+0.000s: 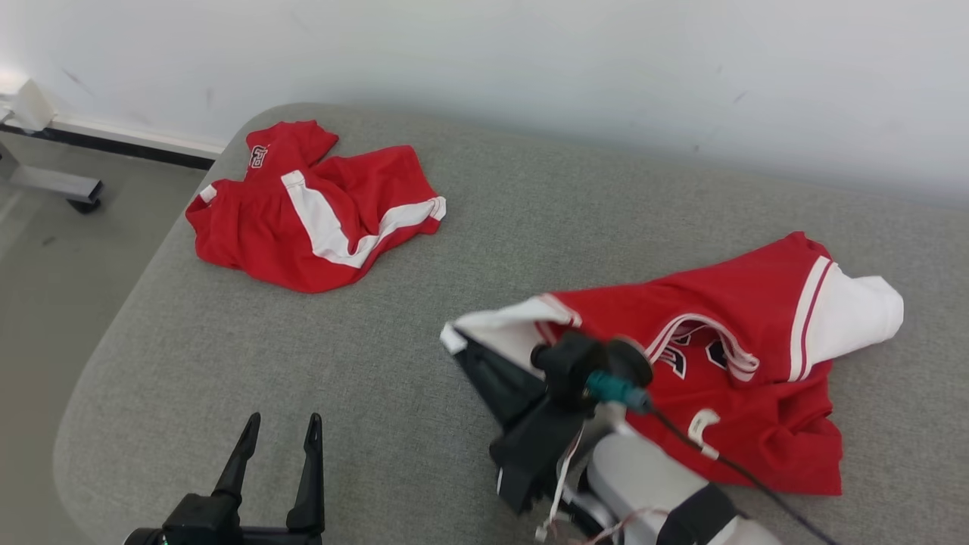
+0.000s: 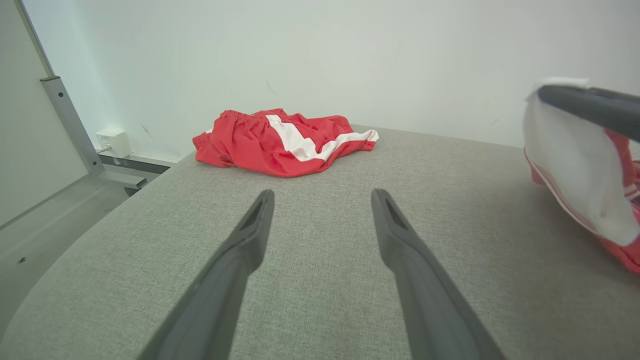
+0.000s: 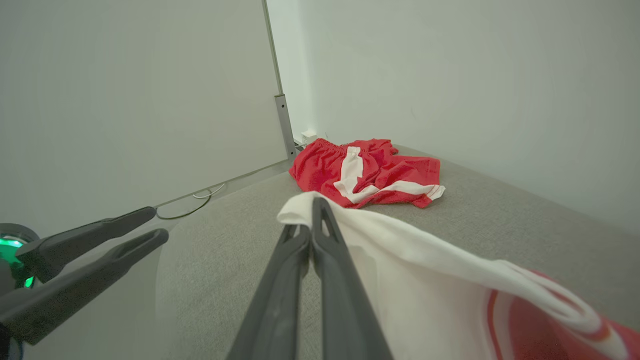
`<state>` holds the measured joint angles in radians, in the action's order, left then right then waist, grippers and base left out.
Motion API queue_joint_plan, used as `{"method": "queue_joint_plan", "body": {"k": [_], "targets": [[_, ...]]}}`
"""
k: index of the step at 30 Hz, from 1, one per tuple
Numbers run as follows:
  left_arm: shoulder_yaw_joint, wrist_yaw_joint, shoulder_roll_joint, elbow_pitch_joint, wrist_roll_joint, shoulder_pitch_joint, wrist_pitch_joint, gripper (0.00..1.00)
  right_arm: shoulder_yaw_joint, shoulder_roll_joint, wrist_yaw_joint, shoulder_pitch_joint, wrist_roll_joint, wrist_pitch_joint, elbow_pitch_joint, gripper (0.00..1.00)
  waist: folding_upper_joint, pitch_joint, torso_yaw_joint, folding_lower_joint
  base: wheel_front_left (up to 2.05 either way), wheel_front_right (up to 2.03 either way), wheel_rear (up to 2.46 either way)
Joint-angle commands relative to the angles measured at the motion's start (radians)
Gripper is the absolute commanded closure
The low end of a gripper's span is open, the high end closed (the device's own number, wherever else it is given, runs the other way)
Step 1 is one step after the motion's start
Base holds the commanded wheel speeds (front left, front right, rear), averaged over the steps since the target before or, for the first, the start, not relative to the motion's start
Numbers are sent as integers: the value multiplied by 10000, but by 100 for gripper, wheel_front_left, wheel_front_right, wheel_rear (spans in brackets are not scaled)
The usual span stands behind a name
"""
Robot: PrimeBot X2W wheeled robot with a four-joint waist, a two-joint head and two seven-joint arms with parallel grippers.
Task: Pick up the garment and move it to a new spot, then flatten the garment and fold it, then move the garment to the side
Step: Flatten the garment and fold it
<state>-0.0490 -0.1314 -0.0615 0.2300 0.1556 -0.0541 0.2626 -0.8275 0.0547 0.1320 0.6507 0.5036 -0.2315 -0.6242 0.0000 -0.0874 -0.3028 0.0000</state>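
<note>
The garment (image 1: 727, 318), a red jersey with white sleeves, lies crumpled at the right of the grey padded surface (image 1: 363, 348). My right gripper (image 1: 458, 344) is shut on its left white sleeve, which is pulled out to the left and lifted a little. In the right wrist view the gripper (image 3: 307, 217) pinches the sleeve's end, and the garment (image 3: 425, 265) drapes away to the right. My left gripper (image 1: 284, 420) stands open and holds nothing, near the front edge and left of the garment. The left wrist view shows the sleeve (image 2: 575, 170) at its right edge.
Red shorts (image 1: 303, 219) with white stripes lie bunched at the far left corner of the surface. The surface's rounded edge drops to the floor (image 1: 45, 250) on the left, where a metal frame foot (image 1: 53, 182) stands. A white wall runs close behind.
</note>
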Motion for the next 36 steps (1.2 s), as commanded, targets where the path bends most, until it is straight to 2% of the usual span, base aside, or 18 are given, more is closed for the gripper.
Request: {"method": "queue_joint_plan", "body": {"k": [1, 6, 7, 8, 9, 10, 11, 17, 20, 31, 36], "targets": [[-12, 21, 40, 17, 16, -171, 34, 0, -319, -33, -26, -186, 185, -83, -121, 100, 0, -104, -105, 0, 0, 0, 0], [-74, 21, 58, 93, 68, -273, 34, 0, -1535, -61, -26, -425, 1139, -209, -234, 100, 0, -201, -187, 0, 0, 0, 0], [-71, 21, 61, 114, 80, -280, 34, 0, -1695, -53, -26, -414, 1267, -235, -284, 85, 0, -214, -180, 0, 0, 0, 0], [-70, 21, 64, 132, 88, -283, 34, 0, -1822, -44, -26, -356, 1365, -251, -349, 57, 0, -226, -167, 0, 0, 0, 0], [-70, 21, 64, 132, 88, -283, 34, 0, -1822, -44, -26, -356, 1365, -251, -349, 57, 0, -226, -167, 0, 0, 0, 0], [-61, 21, 65, 141, 87, -284, 34, 0, -1938, -47, -26, -292, 1468, -260, -432, 10, 0, -233, -147, 0, 0, 0, 0], [-34, 21, 68, 145, 74, -283, 34, 0, -2023, -53, -26, -203, 1548, -270, -477, 0, 0, -234, -112, 0, 0, 0, 0], [99, 22, 80, 174, -53, -297, 34, 0, -1863, -51, -26, 129, 1557, -340, -856, 0, 0, -149, 156, 0, 0, 0, 0], [144, 22, 81, 147, -89, -265, 34, 0, -1182, -35, -26, 26, 1291, -342, -514, 0, 0, -53, 307, 0, 0, 0, 0], [480, 26, 9, -188, -328, 133, 33, 0, 3211, 1188, -26, -2304, -649, -328, 1974, 0, 0, 368, 1252, 0, 0, 0, 0], [569, 28, -6, -322, -478, 246, 34, 0, 5219, 1452, -26, -3648, -1283, -330, 2961, 0, 0, 523, 1671, 0, 0, 0, 0]]}}
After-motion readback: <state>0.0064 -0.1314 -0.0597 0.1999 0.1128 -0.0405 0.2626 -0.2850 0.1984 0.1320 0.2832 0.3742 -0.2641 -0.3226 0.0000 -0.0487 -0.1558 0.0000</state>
